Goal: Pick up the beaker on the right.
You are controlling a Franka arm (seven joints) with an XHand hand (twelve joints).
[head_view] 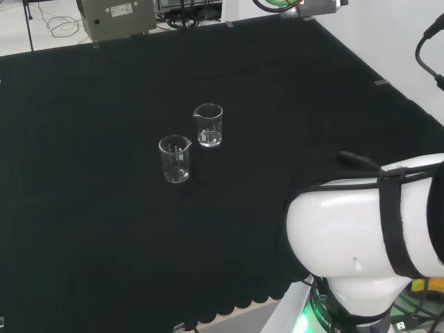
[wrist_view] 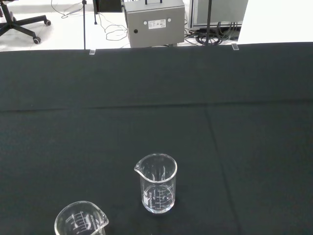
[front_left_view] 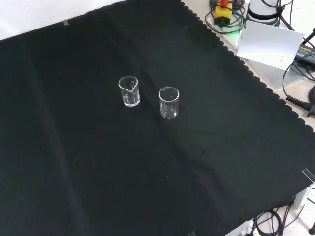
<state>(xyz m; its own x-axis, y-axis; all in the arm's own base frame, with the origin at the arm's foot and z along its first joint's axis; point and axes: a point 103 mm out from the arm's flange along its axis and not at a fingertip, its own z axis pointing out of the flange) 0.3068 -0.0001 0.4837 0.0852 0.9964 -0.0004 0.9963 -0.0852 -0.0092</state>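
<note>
Two clear glass beakers stand upright and apart near the middle of the black cloth. In the head view one beaker [head_view: 208,125] is to the right and a little farther off, and the other beaker [head_view: 175,159] is to its left and nearer. In the front view the first beaker [front_left_view: 129,91] is on the left and the second beaker [front_left_view: 169,103] on the right. The first holds some clear liquid; the second looks empty. The wrist view has the first beaker [wrist_view: 157,184] close and centred, with the rim of the second beaker [wrist_view: 80,223] beside it.
My arm's white link [head_view: 368,229] fills the head view's lower right. A grey box [head_view: 118,17] and cables sit beyond the cloth's far edge. In the front view, a white panel [front_left_view: 268,42] and cables lie off the cloth's scalloped edge.
</note>
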